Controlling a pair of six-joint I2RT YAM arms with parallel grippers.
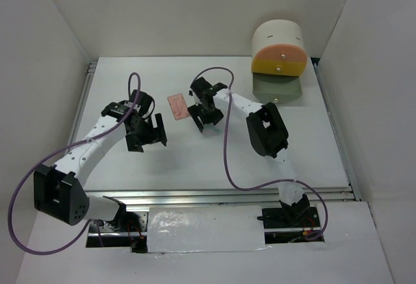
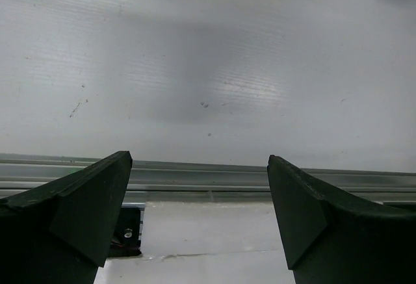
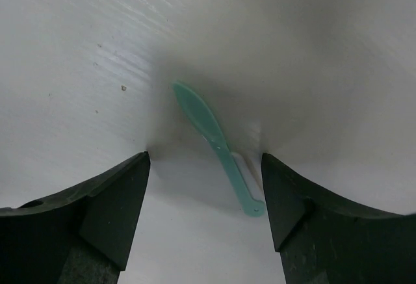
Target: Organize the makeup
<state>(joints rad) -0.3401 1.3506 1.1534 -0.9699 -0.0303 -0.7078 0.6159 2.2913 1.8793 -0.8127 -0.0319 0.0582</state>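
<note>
From above, the right claw (image 1: 203, 120) hangs low over the middle of the white counter (image 1: 312, 154). A flat pink palette (image 1: 177, 105) lies just to its left, apart from it. The left claw (image 1: 148, 138) sits further left, higher up, with nothing under it that I can make out. In the far right corner stands a round drawer unit (image 1: 279, 53), and its lowest drawer (image 1: 276, 90), grey-green, is pulled out. No other makeup shows in this view.

In the left wrist view, the left claw's fingers (image 2: 84, 212) are spread wide and released. Between them there is only bare counter and the metal rail at its edge.

In the right wrist view, the right claw's fingers (image 3: 110, 212) are likewise wide apart and hold nothing. A thin mint-green stick (image 3: 211, 134) lies flat on the counter in the gap between them. It is slanted, and its lower end comes just beside the right-hand finger. Whether it touches that finger I cannot tell.

The step in hand looks like the pickup of the mint-green stick, lined up but not yet grasped. The stick is slim and lies flat, and the fingertips are already right down at the counter. The next move probably calls for centring the stick better in the gap and closing across its narrow width so it does not skid out sideways. The open drawer seems the likely place for it. The pink palette waits on the counter.
</note>
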